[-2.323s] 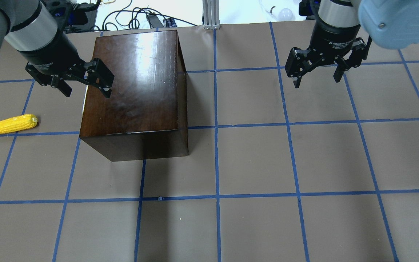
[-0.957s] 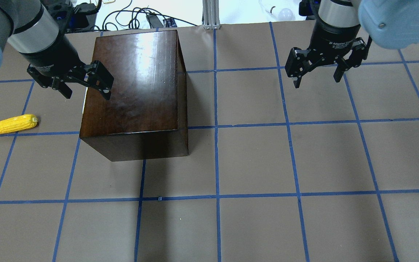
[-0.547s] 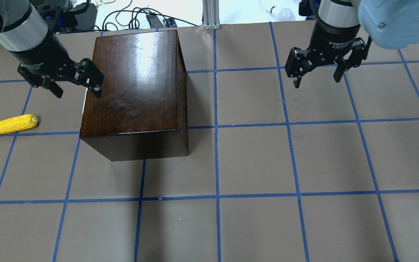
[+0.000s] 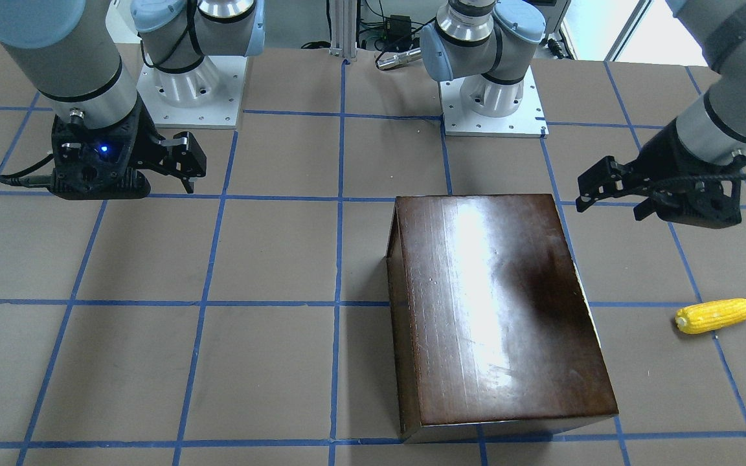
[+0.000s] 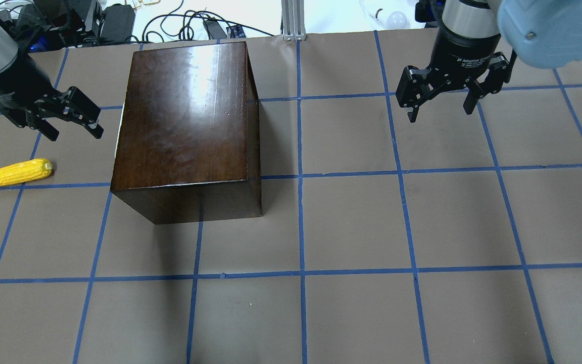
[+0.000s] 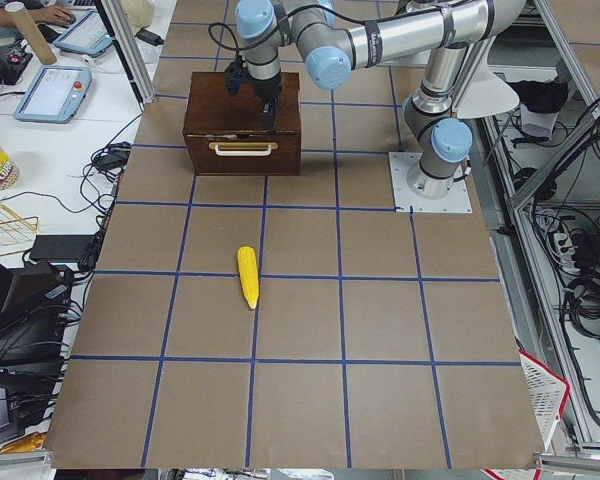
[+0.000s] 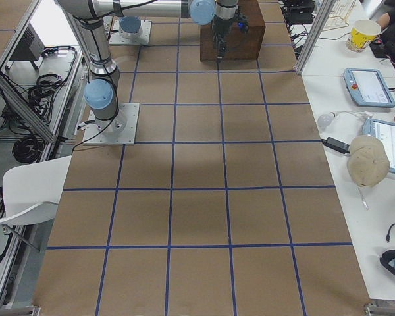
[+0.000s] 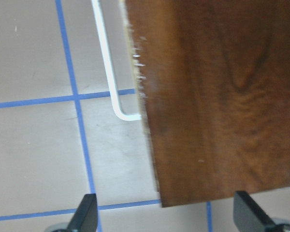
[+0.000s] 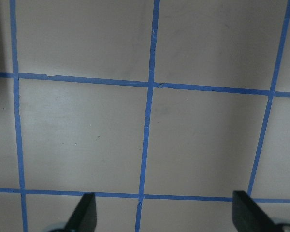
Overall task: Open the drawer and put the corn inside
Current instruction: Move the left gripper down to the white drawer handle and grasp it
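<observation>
Brown bench (image 5: pixel 351 222): paper-covered surface with a grid of blue tape lines; it carries the box and the corn.
Box: a glossy dark-brown wooden box (image 5: pixel 190 111) stands on the half of the bench at the robot's left, and light reflects from its top.
Drawer: the dark brown front panel of the drawer (image 6: pixel 243 161) shows in the exterior left view, on the box side that faces the robot's left. It sits flush with the box, so the drawer is closed.
Handle: a pale bar handle (image 8: pixel 106 72) stands out from the drawer front.
Corn: the small bright yellow toy corn cob (image 5: pixel 15 172) lies flat on the bench in front of the drawer side, apart from the box. Its tapered end points away from the box.
Left gripper (image 5: pixel 73 132): it hangs above the bench between the corn and the drawer side of the box. Its two fingers are spread wide and nothing is between them; it touches neither the handle nor the corn.
Right gripper (image 5: pixel 441 114): it hangs over bare bench on the other half, well apart from the box. Its fingers are also spread wide and hold nothing.
</observation>
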